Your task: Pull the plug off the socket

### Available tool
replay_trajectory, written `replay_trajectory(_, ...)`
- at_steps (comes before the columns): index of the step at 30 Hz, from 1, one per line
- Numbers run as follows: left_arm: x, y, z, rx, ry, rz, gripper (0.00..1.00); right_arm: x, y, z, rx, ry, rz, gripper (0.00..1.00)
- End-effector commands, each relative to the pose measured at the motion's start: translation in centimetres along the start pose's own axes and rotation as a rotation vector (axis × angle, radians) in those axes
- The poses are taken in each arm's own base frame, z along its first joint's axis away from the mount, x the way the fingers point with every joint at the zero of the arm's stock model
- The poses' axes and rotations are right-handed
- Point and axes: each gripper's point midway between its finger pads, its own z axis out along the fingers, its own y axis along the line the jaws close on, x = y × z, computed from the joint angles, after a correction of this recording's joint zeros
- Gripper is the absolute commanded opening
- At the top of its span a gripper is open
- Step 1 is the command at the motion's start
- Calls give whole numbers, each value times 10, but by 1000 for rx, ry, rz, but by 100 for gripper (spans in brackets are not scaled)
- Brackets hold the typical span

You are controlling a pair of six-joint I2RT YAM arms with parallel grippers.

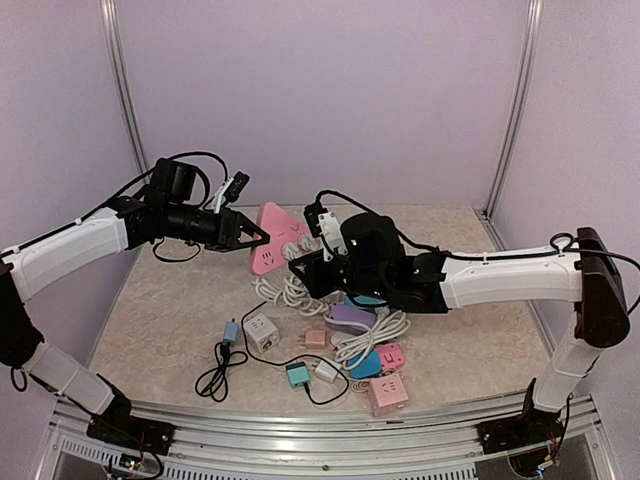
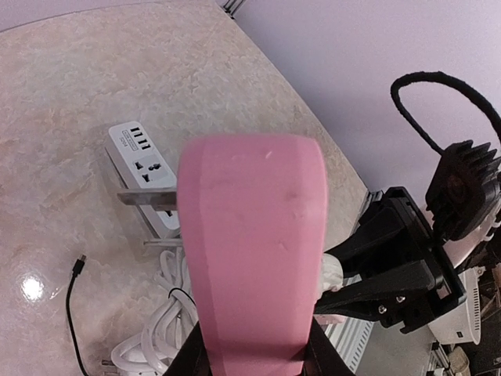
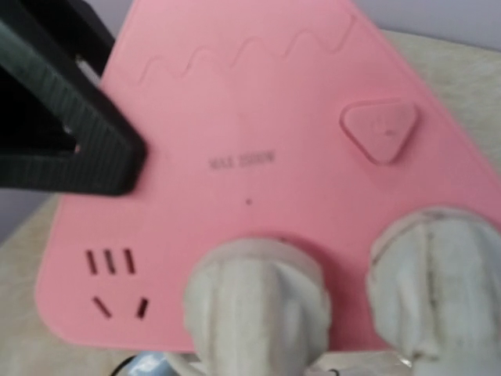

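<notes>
The smooth pink triangular socket [image 1: 272, 238], rounded at its corners, hangs above the mottled beige tabletop [image 1: 170, 320], clamped at one corner by the left pincer [image 1: 252, 235], while the nearly closed right pincer [image 3: 344, 313] sits close to its face, whatever it pinches hidden.

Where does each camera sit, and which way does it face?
Top: high behind the robot, facing down on the table; left arm and right arm show, the left claw holding the pink socket.
Left wrist: on the left arm, facing along the socket to the right claw, shut on a white plug; own fingers at the bottom.
Right wrist: on the right arm, close on the socket's face and two plugs; own claw unclear.
Shared: all see the socket; the right wrist also sees a left finger.
</notes>
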Motion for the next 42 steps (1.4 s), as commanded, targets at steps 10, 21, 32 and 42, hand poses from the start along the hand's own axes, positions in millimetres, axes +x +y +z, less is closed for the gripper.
replay_trajectory(10,-47,-43,-25,58,-189,218,0,-2,-3,-11,-105,1,119,0)
replay_trajectory(21,-50,-31,-25,-3,-197,192,0,9,-3,-1,66,44,-16,0)
replay_trajectory(32,-55,-13,-30,-48,-217,135,0,22,-1,8,284,90,-198,0)
replay_trajectory(42,-56,-6,-30,-55,-218,111,0,14,2,2,304,58,-204,0)
